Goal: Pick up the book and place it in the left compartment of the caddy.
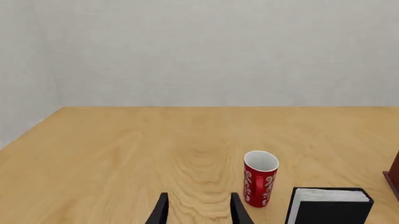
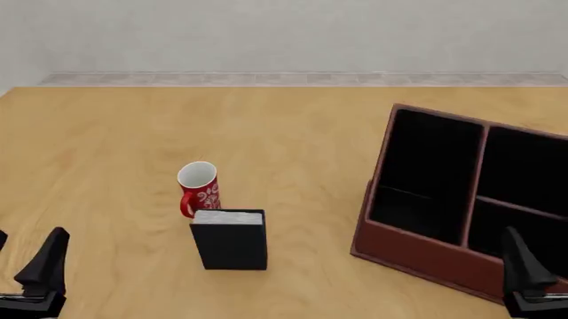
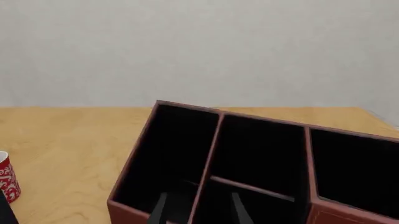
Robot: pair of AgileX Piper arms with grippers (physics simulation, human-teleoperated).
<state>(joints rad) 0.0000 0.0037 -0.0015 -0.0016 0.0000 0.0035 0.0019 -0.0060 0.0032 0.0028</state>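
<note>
On my far left the left gripper [image 2: 26, 266] hangs low over the light wooden table [image 2: 116, 146], its dark fingers [image 1: 160, 211] spread apart with nothing between them. Further right stands a red ceramic mug [image 2: 199, 189] with a white swirl pattern; I can read no lettering on it. Just in front of the mug, close enough that I can't tell whether they touch, the plain black hardcover book [image 2: 231, 239] stands upright, white page edge on top, its cover bare of any title I can make out. Well apart to the right, the large reddish-brown caddy [image 2: 417, 256] leans back, its tall black-lined left compartment [image 2: 426, 173] holding nothing. No brand shows on it. At the right edge the right gripper [image 3: 198, 210] points into the caddy, fingers parted and holding nothing.
</note>
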